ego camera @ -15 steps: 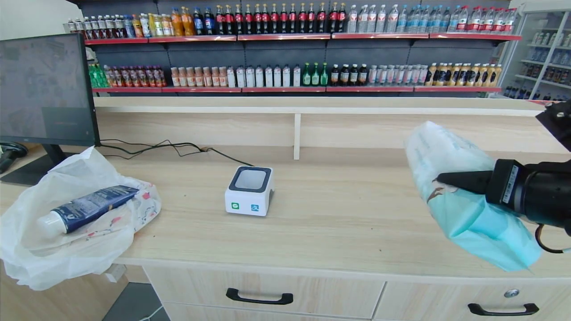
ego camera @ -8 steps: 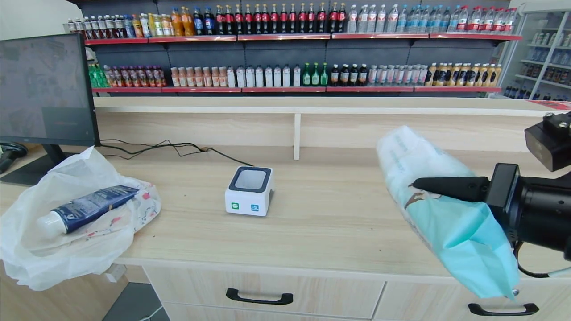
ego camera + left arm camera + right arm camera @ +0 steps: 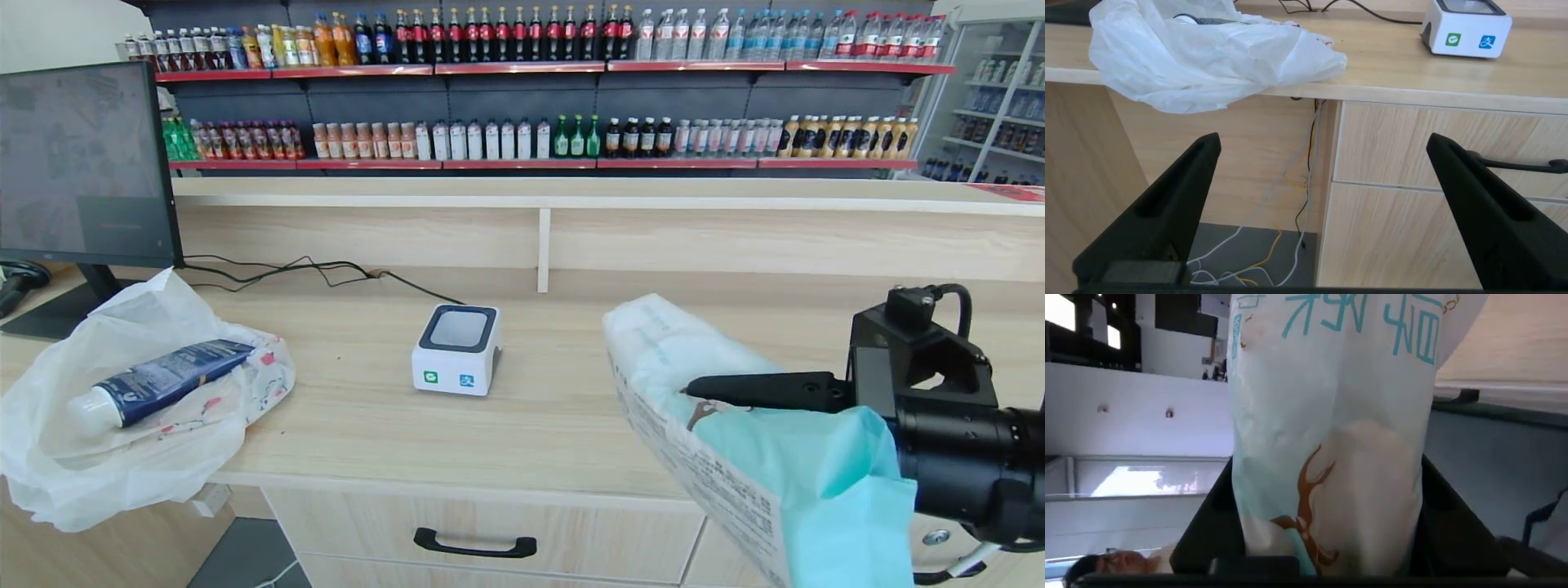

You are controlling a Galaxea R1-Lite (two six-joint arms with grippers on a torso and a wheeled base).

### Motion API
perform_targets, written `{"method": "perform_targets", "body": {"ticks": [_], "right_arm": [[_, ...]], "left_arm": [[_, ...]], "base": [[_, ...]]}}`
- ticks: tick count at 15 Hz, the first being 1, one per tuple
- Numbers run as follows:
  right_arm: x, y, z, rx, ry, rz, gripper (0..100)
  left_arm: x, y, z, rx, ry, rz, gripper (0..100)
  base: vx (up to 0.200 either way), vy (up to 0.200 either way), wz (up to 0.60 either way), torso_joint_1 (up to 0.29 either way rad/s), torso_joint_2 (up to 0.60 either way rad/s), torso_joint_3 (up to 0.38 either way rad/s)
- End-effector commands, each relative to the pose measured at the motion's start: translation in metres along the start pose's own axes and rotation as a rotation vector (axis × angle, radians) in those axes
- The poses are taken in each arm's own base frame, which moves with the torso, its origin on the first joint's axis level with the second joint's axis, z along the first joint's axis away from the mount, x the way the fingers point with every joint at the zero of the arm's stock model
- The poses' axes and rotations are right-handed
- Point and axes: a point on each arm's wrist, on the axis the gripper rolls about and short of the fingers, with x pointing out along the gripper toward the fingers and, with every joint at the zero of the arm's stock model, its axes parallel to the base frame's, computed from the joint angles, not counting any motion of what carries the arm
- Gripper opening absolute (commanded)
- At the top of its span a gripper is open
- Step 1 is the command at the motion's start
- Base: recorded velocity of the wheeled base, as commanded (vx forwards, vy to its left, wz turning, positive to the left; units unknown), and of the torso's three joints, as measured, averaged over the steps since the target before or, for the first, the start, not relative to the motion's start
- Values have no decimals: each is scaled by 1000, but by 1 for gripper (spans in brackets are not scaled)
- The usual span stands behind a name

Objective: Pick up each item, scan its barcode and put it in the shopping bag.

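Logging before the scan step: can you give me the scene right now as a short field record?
held item: teal-and-white packet, off the counter, right of the scanner
right gripper: jaws shut on the packet
scanner: white box mid-counter, nothing over it
shopping bag: white plastic, counter's left end, blue tube lying on it
left gripper: jaws open, low before the drawers

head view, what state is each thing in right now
teal packet, held in the air, tilted
right gripper, jaws shut on the packet
left gripper, jaws open, empty
shopping bag, open, lying on the counter
toothpaste tube, lying in the bag
scanner, upright, uncovered
drawer, shut
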Motion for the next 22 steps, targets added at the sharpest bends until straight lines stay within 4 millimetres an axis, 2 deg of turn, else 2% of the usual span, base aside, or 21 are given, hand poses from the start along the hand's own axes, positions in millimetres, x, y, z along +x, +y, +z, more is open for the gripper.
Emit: {"method": "perform_targets", "body": {"ticks": [1, 2, 7, 8, 12, 19, 22], "right_arm": [[2, -2, 0, 91, 34, 5, 0], [2, 1, 0, 167, 90, 31, 0], [1, 3, -2, 235, 200, 55, 0], [-1, 5, 0, 341, 257, 66, 0], [-24, 31, 17, 573, 480, 155, 0], [-14, 22, 27, 752, 582, 86, 0], [-16, 25, 33, 785, 619, 89, 0]], "left_arm": [[0, 0, 0, 0, 0, 0, 100], [0, 0, 0, 0, 0, 0, 100], [0, 0, 0, 0, 0, 0, 100], [0, 0, 0, 0, 0, 0, 100], [0, 0, 0, -1, 0, 0, 100], [0, 0, 0, 0, 0, 0, 100], [0, 0, 0, 0, 0, 0, 100]], "base": [[0, 0, 0, 0, 0, 0], [0, 0, 0, 0, 0, 0], [0, 0, 0, 0, 0, 0], [0, 0, 0, 0, 0, 0], [0, 0, 0, 0, 0, 0], [0, 0, 0, 0, 0, 0], [0, 0, 0, 0, 0, 0]]}}
